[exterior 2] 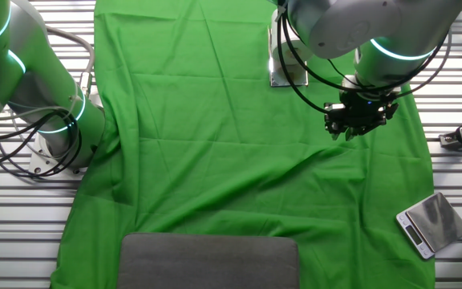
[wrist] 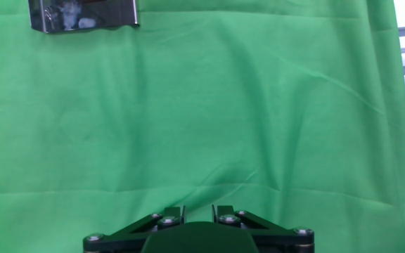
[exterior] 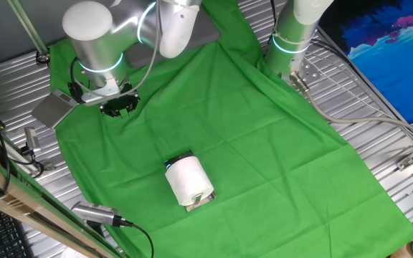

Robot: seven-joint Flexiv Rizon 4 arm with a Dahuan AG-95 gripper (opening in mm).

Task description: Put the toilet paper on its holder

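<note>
The white toilet paper [exterior: 188, 180] lies on its side on the green cloth, seated on the shiny chrome holder [exterior: 201, 203], whose plate shows under the roll's near end. In the other fixed view the arm hides most of the holder [exterior 2: 289, 75] and the roll. The hand view catches only the chrome plate [wrist: 83, 15] at the top left edge. My gripper [exterior: 118, 105] [exterior 2: 358, 123] hangs well away from the roll, near the cloth's edge. It is nearly closed and holds nothing. Its finger bases [wrist: 173, 216] show at the bottom of the hand view over bare cloth.
The green cloth [exterior: 249, 129] covers the slatted metal table. A flat shiny silver scale [exterior 2: 431, 223] lies beyond the cloth's corner. A second arm's base [exterior: 292, 36] stands at the far edge. A grey pad [exterior 2: 208, 261] lies on the cloth's far end.
</note>
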